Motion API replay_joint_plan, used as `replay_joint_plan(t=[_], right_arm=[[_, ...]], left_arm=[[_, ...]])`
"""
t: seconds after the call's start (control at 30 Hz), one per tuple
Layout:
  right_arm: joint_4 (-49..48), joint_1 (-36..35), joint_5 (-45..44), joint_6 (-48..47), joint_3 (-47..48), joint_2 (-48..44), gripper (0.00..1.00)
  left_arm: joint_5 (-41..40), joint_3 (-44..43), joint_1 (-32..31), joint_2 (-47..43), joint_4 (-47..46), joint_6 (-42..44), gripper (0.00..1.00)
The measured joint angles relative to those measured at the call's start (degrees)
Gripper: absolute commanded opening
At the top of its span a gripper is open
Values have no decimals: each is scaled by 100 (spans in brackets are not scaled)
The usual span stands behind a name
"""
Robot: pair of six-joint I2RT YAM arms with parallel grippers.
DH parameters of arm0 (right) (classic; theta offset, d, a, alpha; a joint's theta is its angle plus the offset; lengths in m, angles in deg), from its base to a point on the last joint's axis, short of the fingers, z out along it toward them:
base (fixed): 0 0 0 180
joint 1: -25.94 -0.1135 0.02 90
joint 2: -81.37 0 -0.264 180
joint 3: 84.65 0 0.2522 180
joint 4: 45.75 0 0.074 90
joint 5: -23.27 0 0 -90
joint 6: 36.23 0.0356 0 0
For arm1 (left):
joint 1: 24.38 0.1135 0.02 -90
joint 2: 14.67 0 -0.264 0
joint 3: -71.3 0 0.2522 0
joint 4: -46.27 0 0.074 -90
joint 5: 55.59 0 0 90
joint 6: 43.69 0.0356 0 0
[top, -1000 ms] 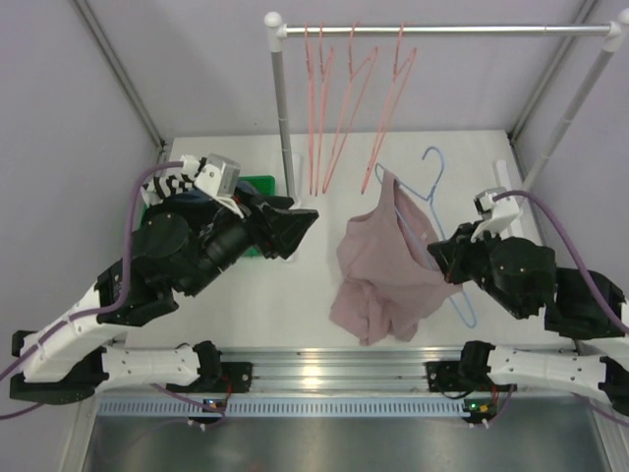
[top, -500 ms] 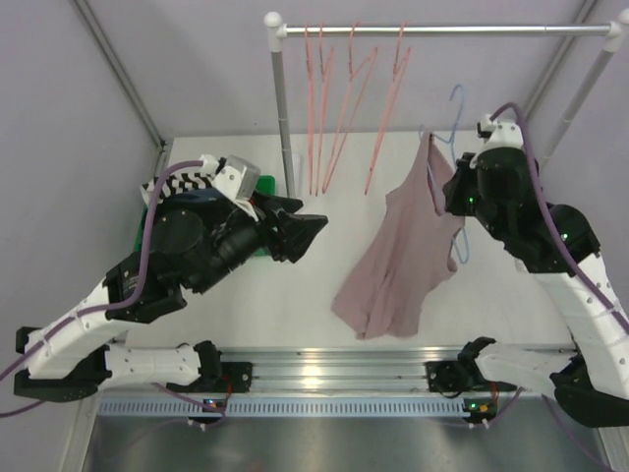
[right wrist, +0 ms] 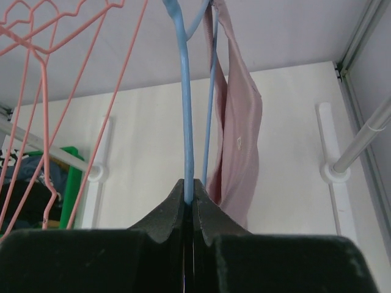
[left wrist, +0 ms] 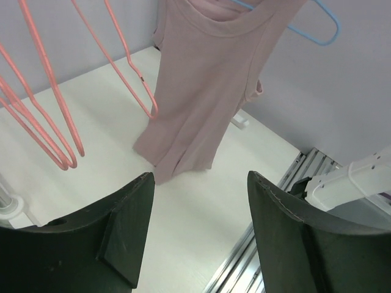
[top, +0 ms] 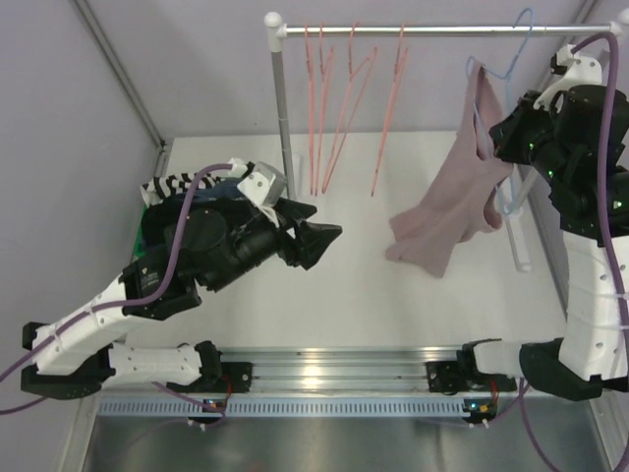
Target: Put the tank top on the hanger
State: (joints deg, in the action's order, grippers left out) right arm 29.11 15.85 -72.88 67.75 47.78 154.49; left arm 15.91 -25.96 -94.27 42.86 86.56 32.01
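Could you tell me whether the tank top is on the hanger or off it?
On: the tank top drapes from the hanger, which the right pincer holds aloft.

The black right gripper [right wrist: 189, 196] has a light-blue hanger [right wrist: 186, 122] bearing a plain dusty-pink tank top [left wrist: 208, 91], salmon-pink wire hangers [right wrist: 43, 79] to its left, and a black-and-white striped garment [top: 172, 184] behind the black left gripper [left wrist: 200, 180].

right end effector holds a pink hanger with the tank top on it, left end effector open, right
The hanger is light blue, not pink, as the right wrist view shows. The right end effector holds it, tank top on it; the left end effector is open.
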Motion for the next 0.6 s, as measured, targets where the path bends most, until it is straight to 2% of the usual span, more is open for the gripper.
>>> replay_joint_plan(t=[0.4,0.6], right_arm=[[199,1574,1259,-199,527,693,0],[177,2135,1705,-201,713,813,0]], left_arm=[[481,72,92,651,-170,149,68],[866,269,560,702,-328,131,67]])
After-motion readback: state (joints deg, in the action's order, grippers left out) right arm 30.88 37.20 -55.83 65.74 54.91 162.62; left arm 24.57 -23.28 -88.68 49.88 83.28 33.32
